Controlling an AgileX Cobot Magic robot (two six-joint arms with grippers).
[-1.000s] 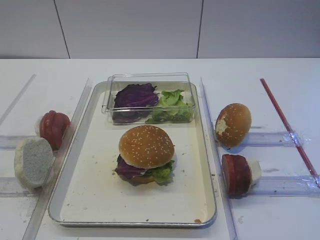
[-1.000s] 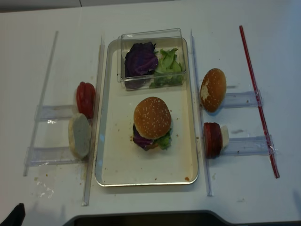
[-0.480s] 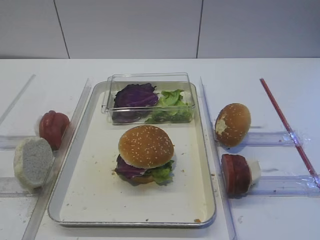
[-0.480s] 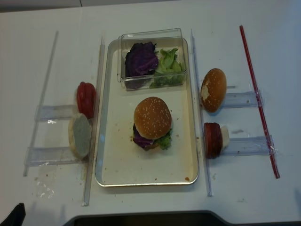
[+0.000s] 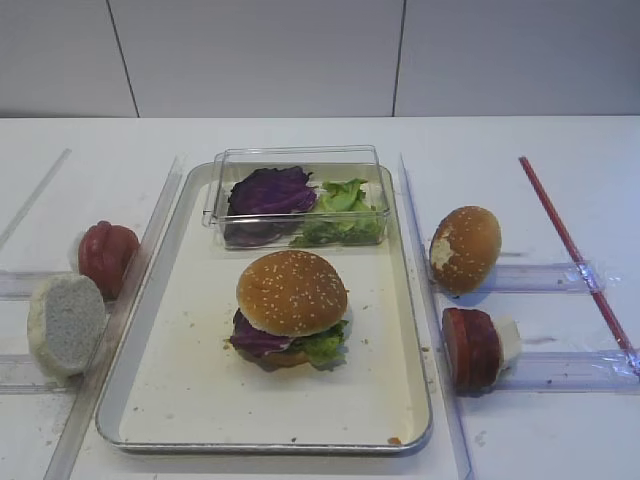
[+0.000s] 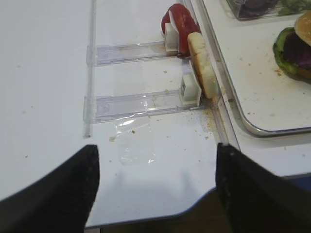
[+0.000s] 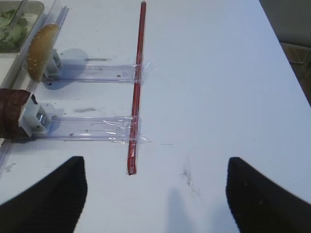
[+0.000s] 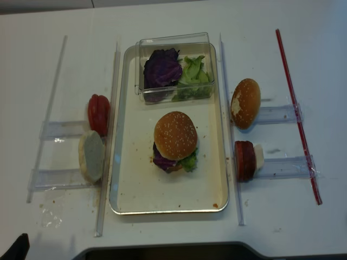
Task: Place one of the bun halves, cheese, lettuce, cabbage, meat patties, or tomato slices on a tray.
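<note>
Left tool [image 6: 155, 194]: fingers spread wide, nothing between them, parked well above the near counter [image 5: 560, 140] edge. Ahead and to its right, a pale grey-white bun half [image 6: 203, 70] and red tomato slices [image 6: 182, 24] stood on edge in clear acrylic holders [image 6: 141, 99], probably so each piece offers a face to pinch.

Further right lay the tray [image 5: 190, 380]. On it the sesame bun top [image 5: 292, 292] capped a stack with purple cabbage [image 5: 258, 340] and lettuce [image 5: 325, 345] showing beneath; the burger looked assembled. Behind it a small clear plastic box [image 5: 295, 160] held spare leaves.

Right tool [image 7: 155, 194]: also wide open and empty, well clear of the tray. Ahead to its left stood a second sesame bun half [image 7: 40, 51] and a dark red-brown patty [image 7: 12, 116] in holders, a red rod [image 7: 138, 82] crossing them.

Only the left tool's tip showed in an overhead view. Layers under the cap were partly hidden; whether cheese was present couldn't be told.
</note>
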